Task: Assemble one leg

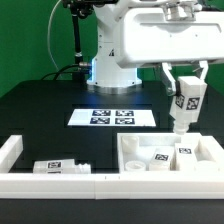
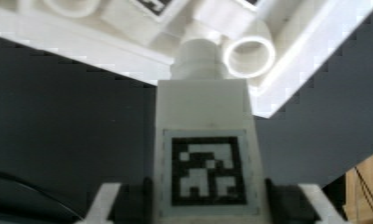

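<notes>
My gripper (image 1: 186, 92) is shut on a white leg (image 1: 185, 106) with a black-and-white tag, held upright above the far right part of the white tray-shaped part (image 1: 128, 148). In the wrist view the leg (image 2: 206, 130) fills the middle between my two fingers (image 2: 117, 200), its narrow tip pointing at the tray part (image 2: 112, 45) beside a round socket (image 2: 250, 57). The tip hangs just above the tray; I cannot tell if it touches. Further tagged legs lie in the tray (image 1: 160, 155) and one lies at the exterior view's left (image 1: 55, 166).
The marker board (image 1: 112, 117) lies flat on the black table behind the tray part. A white rim-shaped frame (image 1: 15, 155) runs along the front and left. The robot base (image 1: 112, 60) stands at the back.
</notes>
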Robot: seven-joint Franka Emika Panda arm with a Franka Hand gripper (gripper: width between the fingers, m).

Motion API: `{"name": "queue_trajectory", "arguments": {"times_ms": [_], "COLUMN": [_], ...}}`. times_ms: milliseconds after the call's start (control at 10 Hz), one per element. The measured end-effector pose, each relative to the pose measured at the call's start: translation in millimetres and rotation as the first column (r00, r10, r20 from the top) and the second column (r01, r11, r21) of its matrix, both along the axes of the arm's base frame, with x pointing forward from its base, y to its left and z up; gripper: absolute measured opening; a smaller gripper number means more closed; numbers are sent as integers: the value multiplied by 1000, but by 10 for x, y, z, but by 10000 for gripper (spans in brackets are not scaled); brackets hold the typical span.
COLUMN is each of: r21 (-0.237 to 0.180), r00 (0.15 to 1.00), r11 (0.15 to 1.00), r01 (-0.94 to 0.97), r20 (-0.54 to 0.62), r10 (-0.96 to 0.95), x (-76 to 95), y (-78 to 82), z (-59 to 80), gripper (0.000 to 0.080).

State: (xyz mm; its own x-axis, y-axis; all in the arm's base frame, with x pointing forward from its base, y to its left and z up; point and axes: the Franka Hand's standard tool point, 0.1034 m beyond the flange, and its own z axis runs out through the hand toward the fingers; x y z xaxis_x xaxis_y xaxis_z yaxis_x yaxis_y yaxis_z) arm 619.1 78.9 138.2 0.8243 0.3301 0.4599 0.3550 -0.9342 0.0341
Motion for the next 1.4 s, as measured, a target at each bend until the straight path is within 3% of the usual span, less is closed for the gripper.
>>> {"name": "queue_trajectory", "arguments": {"times_ms": [200,300,600,700,800,900,1000,1200,1400], "r21": [50,58,58,44,31,43,72,79,90], "r00": [999,999,999,999,998,995,992,993,992], "r11": [998,997,997,998,998,995,991,990,989], "r01": [42,46,53,42,56,86,114,113,121], "r20": [-8,-9,-12,6,33,56,42,37,22], "r10": [-41,-46,-52,-42,-57,-89,-117,-116,-123], "x": [62,80,76,88,93,97,94,98,95], "y": [272,333,302,239,78,43,97,169,264], "z": [-9,12,-2,-3,-34,-82,-118,-149,-286], "gripper": [287,287,287,287,287,287,287,287,287]}}
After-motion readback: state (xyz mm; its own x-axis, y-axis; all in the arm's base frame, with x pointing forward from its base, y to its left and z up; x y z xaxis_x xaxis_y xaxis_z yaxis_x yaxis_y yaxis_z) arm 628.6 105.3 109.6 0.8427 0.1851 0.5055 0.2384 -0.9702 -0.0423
